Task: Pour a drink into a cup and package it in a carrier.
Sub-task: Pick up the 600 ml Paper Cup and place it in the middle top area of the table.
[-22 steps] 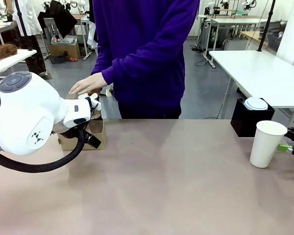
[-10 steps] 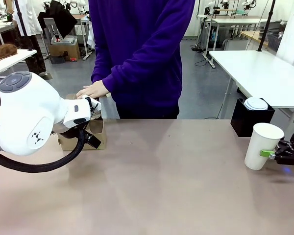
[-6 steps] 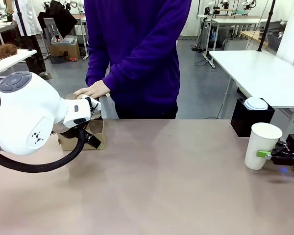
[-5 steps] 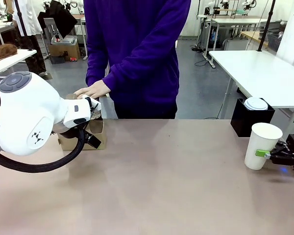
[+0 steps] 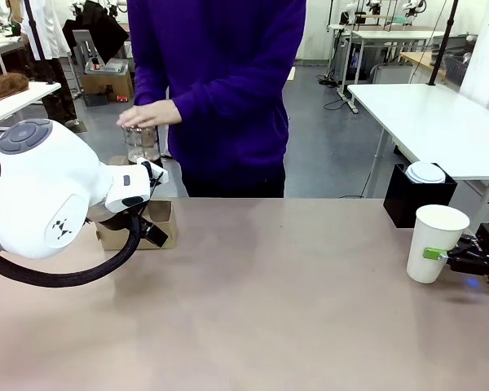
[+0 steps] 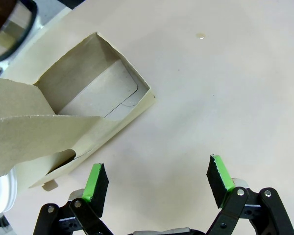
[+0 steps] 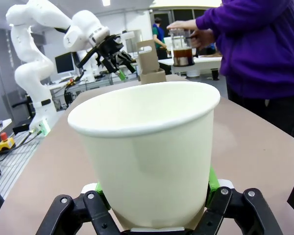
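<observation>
Grasps a tall, plain white paper cup [image 5: 437, 243], upright near the right edge of the tabletop [image 5: 269, 309], with the right gripper [image 7: 156, 198]. Leaves open tabletop across the middle. Hangs the left gripper [image 6: 159, 178] released beside a low brown cardboard carrier [image 5: 156, 229] near the far left corner, half hidden behind the white arm [image 5: 49, 195]. Held in a person's hand [image 5: 151, 115] above it: clear glass pitcher [image 5: 142, 145] of dark brown drink [image 7: 182, 54].

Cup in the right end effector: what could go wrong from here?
The right end effector grips the cup around the middle of its paper wall: it could crush or tip once filled.
The person's hand holds the pitcher far across the table from the cup: a long pour path, possible spills.
The open left end effector hangs close beside the carrier and could knock it.
</observation>
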Robot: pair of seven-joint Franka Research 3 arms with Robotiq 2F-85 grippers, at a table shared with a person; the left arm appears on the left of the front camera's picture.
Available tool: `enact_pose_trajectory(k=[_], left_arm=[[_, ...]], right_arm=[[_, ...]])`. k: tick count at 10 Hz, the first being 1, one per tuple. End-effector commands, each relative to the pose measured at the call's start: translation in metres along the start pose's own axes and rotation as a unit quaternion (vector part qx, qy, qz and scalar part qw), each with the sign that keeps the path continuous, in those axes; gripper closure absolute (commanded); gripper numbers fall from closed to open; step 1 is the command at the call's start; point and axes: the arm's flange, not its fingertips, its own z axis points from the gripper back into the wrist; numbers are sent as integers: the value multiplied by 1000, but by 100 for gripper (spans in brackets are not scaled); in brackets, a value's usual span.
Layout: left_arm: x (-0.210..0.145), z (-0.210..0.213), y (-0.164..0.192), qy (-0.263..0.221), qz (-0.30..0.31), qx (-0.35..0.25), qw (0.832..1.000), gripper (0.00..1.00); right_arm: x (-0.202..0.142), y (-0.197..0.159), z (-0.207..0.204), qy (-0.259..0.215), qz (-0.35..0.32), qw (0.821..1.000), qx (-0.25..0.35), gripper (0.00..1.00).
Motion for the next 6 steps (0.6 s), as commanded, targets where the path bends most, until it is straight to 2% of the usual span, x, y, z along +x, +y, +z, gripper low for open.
enact_pose_trajectory(k=[1, 4, 6], left_arm=[[0, 0, 0, 0, 1, 0, 1000, 0], [0, 0, 0, 0, 1, 0, 1000, 0], [0, 0, 0, 0, 1, 0, 1000, 0]], right_arm=[[17, 4, -11, -13, 3, 999, -43, 20], [72, 15, -63, -32, 4, 995, -96, 20], [96, 9, -114, -37, -4, 992, -120, 20]])
